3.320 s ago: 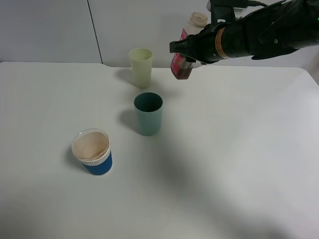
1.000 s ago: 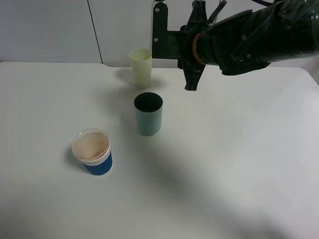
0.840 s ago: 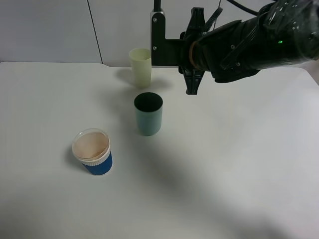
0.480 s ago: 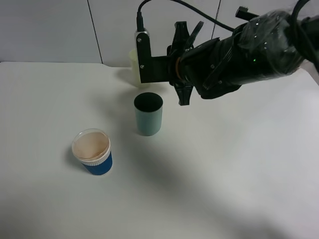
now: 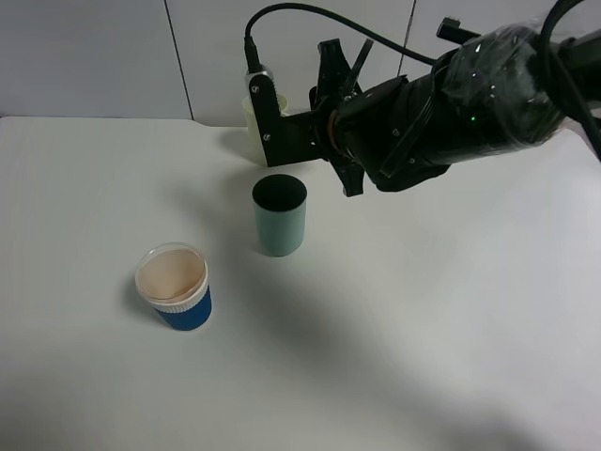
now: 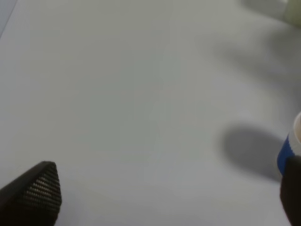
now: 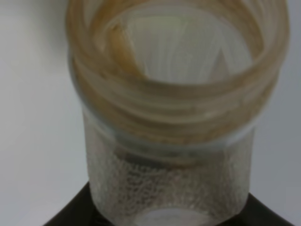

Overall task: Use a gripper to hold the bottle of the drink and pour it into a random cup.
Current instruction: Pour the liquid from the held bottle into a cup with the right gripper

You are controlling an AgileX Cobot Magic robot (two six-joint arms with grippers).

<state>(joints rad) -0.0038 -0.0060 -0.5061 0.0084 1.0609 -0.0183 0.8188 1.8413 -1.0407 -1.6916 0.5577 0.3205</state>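
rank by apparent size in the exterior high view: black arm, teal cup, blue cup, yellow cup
1. black arm
2. blue cup and teal cup: close; blue looks wider but is nearer the camera, so unsure
3. yellow cup: mostly hidden behind the arm, only a sliver shows

white table (image 5: 451, 357), grey wall panels (image 5: 84, 56) behind, dark vert. seam (image 5: 178, 56)

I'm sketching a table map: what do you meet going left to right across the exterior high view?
Blue cup with white rim → teal cup → black-wrapped right arm.
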